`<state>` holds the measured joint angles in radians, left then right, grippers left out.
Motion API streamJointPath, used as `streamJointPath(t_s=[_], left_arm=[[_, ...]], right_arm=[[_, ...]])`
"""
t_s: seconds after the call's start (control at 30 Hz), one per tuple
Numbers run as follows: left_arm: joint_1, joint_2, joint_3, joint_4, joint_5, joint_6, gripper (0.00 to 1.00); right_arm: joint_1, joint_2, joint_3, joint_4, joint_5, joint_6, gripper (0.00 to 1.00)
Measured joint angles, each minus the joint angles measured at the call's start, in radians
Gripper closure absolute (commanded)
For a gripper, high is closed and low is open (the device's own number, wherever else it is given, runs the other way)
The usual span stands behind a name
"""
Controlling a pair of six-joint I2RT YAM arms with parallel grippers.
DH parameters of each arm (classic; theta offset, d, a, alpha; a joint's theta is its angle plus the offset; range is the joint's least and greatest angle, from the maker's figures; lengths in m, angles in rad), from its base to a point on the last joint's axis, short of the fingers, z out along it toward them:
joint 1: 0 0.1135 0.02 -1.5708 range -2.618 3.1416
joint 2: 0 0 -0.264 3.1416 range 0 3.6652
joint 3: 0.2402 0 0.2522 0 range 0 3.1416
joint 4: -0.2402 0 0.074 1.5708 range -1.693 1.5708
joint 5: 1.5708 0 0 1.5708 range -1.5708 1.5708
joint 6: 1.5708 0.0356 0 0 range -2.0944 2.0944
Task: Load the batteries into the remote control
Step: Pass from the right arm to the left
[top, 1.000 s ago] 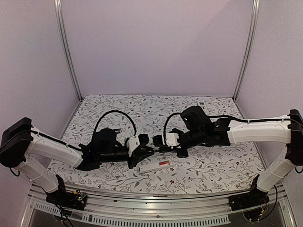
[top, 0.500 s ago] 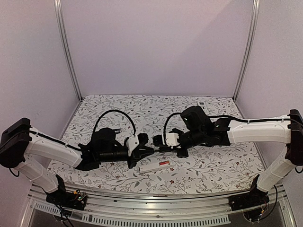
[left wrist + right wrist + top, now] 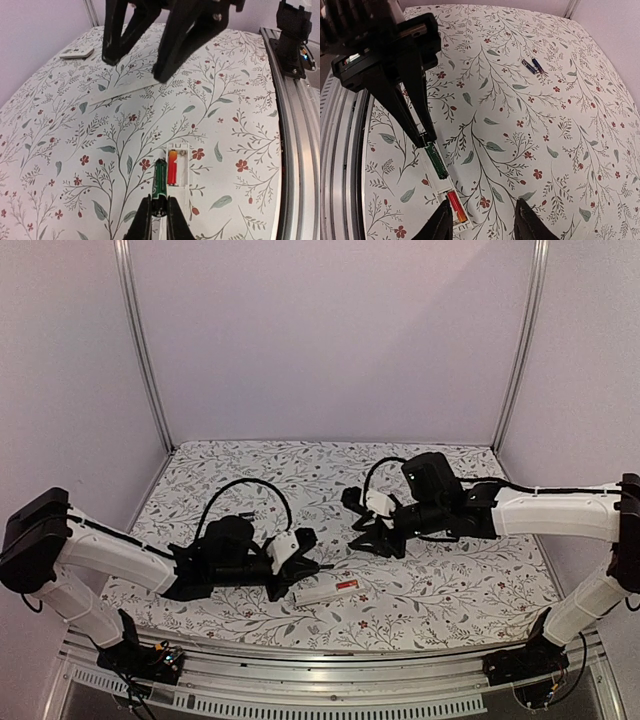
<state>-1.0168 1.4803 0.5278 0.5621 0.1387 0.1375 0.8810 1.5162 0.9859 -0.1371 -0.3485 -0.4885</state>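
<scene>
A white remote (image 3: 184, 175) lies face down with its battery bay open; one red-orange battery (image 3: 172, 168) sits in the bay. My left gripper (image 3: 159, 210) is shut on a green-and-black battery (image 3: 160, 181), held lengthwise just over the remote's left edge beside the bay. The top view shows this gripper (image 3: 316, 566) low over the remote (image 3: 330, 589). My right gripper (image 3: 359, 524) is open, empty and raised to the right. In its own view (image 3: 482, 223) it looks down on the remote (image 3: 439, 186) and green battery (image 3: 435, 160). Two dark spare batteries (image 3: 532, 65) lie farther off.
A second remote (image 3: 428, 462) lies at the back right, also in the left wrist view (image 3: 76, 52). A thin flat white strip (image 3: 122, 91) lies on the floral cloth beyond the remote. The right gripper's fingers (image 3: 172, 45) hang above it. A metal rail (image 3: 300, 150) marks the table's near edge.
The two grippers were tip to tip above the remote. The right gripper has drawn back to the right and up. The left gripper has dropped toward the remote with the battery.
</scene>
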Motion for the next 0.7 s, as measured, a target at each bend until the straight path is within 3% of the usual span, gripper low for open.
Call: streamJointPath(t_s=[0.2, 0.4, 0.7], left_arm=[[-0.014, 0.084, 0.085, -0.138, -0.051, -0.019, 1.0], [-0.049, 0.146, 0.142, -0.193, -0.076, -0.042, 1.0], [-0.059, 0.206, 0.179, -0.222, -0.072, -0.044, 1.0]], right_arm=[[-0.097, -0.015, -0.023, 0.014, 0.002, 0.356, 0.64], [-0.105, 0.097, -0.015, -0.034, 0.019, 0.653, 0.67], [-0.104, 0.182, -0.017, -0.108, 0.019, 0.826, 0.71]])
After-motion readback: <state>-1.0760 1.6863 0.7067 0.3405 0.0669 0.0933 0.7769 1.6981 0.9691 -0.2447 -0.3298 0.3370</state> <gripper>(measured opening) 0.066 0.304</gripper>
